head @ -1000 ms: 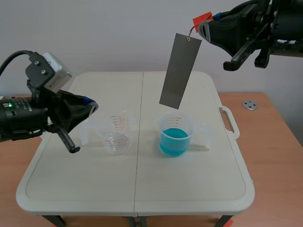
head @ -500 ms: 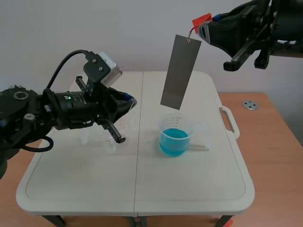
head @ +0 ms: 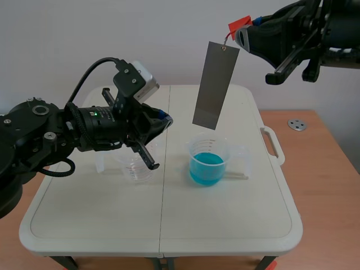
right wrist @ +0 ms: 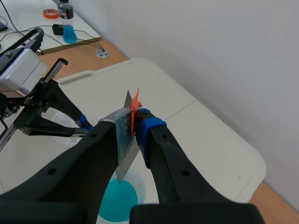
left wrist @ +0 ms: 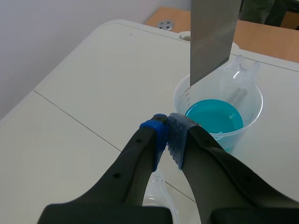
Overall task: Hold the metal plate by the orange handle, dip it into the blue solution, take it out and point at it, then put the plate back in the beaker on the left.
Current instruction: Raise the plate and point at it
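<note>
The long flat grey metal plate (head: pixel 215 85) looks smooth with a dull satin sheen; the clear plastic beaker of blue solution (head: pixel 209 160) and the empty clear plastic beaker (head: pixel 134 169) are glossy and see-through; the cream plastic counter (head: pixel 225 225) is matt; the left tool (left wrist: pixel 167 133) is matt black plastic with soft dotted pads (left wrist: pixel 176 137).

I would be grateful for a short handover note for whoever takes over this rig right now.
Right claw: shut on the orange handle; the metal plate hangs clear above the blue solution beaker.
Left claw: shut on nothing, above the empty beaker, tips aimed toward the plate's lower end, not touching.
Done: plate is out of the solution; whether it was dipped cannot be seen.
Left: finish pointing, then put the plate in the empty beaker.
</note>
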Controlling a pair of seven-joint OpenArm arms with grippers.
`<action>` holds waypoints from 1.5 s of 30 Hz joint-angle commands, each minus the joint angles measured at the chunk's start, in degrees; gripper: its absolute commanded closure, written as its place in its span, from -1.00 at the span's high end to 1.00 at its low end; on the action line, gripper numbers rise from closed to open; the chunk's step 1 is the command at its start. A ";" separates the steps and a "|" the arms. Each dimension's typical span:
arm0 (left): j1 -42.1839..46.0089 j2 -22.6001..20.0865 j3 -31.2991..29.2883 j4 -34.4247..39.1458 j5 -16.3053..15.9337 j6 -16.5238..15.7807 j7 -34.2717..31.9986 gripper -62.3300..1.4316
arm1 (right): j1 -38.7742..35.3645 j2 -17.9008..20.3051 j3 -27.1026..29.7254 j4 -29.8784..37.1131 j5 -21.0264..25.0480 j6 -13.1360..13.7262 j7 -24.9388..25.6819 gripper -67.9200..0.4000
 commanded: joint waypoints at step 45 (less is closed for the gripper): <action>43.80 -29.73 -34.93 15.54 -10.25 18.82 -8.52 -0.91 | 0.87 0.59 0.79 1.27 2.10 0.42 0.42 -0.95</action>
